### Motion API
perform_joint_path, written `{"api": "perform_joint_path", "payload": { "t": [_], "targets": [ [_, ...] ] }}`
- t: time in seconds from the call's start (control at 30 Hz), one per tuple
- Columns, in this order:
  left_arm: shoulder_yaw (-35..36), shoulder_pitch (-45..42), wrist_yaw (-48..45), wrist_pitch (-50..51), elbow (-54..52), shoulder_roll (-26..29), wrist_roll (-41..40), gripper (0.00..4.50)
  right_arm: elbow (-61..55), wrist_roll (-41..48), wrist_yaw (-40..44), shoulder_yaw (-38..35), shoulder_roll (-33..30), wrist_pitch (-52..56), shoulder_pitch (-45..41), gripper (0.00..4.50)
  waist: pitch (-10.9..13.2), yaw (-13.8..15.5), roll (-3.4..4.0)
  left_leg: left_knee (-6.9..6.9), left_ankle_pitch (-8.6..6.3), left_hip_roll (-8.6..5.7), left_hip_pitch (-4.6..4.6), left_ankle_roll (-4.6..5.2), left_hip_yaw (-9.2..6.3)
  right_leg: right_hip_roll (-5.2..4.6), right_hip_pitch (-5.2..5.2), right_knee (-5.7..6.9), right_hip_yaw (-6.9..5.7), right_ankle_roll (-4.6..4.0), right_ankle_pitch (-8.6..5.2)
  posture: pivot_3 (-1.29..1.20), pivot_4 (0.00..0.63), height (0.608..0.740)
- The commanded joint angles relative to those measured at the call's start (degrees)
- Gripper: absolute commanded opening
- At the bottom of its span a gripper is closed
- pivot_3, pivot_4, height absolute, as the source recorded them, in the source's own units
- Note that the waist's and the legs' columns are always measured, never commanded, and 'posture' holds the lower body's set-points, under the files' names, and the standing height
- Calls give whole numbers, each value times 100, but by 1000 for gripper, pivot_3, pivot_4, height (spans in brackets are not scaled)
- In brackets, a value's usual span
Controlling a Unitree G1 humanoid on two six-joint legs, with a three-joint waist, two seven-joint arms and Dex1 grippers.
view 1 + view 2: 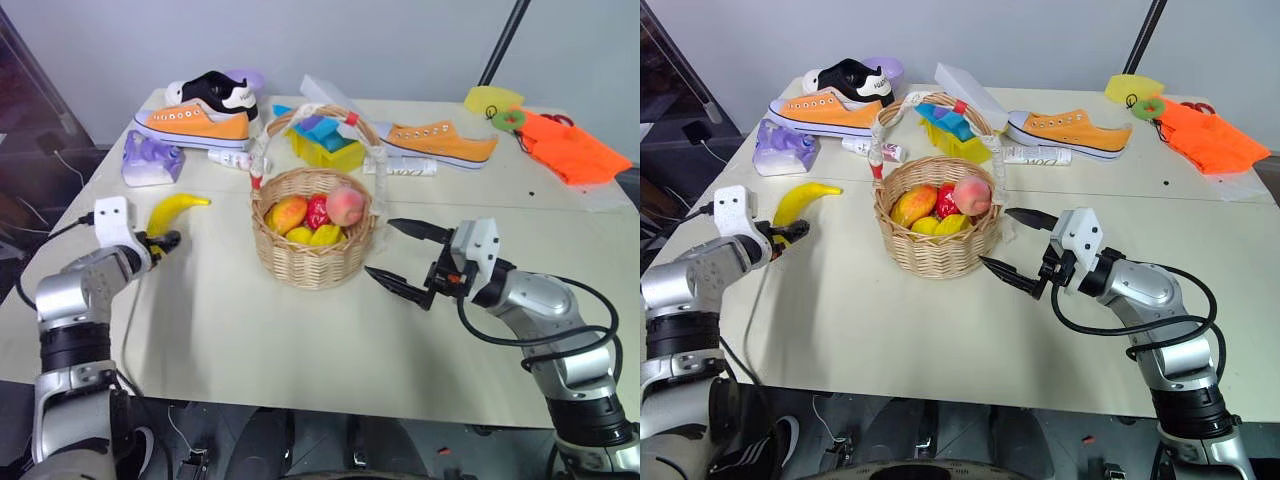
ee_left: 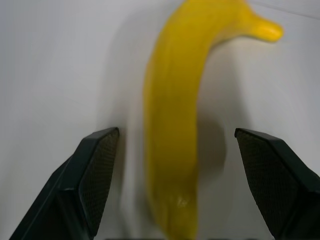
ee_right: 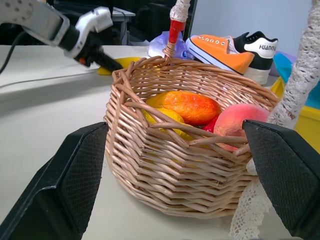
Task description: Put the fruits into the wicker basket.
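The curved yellow toy banana runs blurred off the frame's edge, and the round woven wicker basket half-hides the small yellow fruits.

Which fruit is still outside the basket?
The banana, lying on the table between the open left gripper's fingers; the mango, peach and small fruits sit inside the wicker basket.

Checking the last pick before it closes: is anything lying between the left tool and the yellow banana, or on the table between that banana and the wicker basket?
Nothing visible. The curved yellow banana lies between the open left tool fingers, untouched. The bare table separates it from the round tan wicker basket.
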Motion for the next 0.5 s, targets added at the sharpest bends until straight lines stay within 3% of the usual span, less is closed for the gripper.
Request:
{"api": "perform_joint_path", "payload": {
  "t": [0.03,0.13,0.3,0.33,0.5],
  "targets": [
    [-96,-90,-221,10,97,69,28,3947,-244,39,-46,-100,-7,-46,-40,4500,0,-7,0,0,0,0,0,0,0,0,1,0,0,0,0,0,150,740],
    [-132,-63,-253,-5,139,37,83,3077,-244,15,-49,-90,-12,-73,-38,4500,0,-10,0,0,0,0,1,0,0,0,0,0,0,0,0,0,150,740],
    [-45,-75,-207,-192,-48,-22,105,530,-225,19,-60,-90,-11,-77,-40,4500,0,3,0,0,0,0,1,0,0,0,2,0,0,0,0,0,150,740],
    [69,-73,-179,-313,-166,-64,51,351,-216,10,-52,-88,-15,-93,-29,4500,0,5,0,0,0,0,1,0,0,0,2,-1,0,0,0,0,150,740],
    [359,265,-2,-979,-1067,-159,100,351,-212,19,-58,-114,-21,-96,-23,4500,1,-11,-2,0,0,0,-3,0,0,0,-2,-2,1,0,0,0,150,740]
  ]
}}
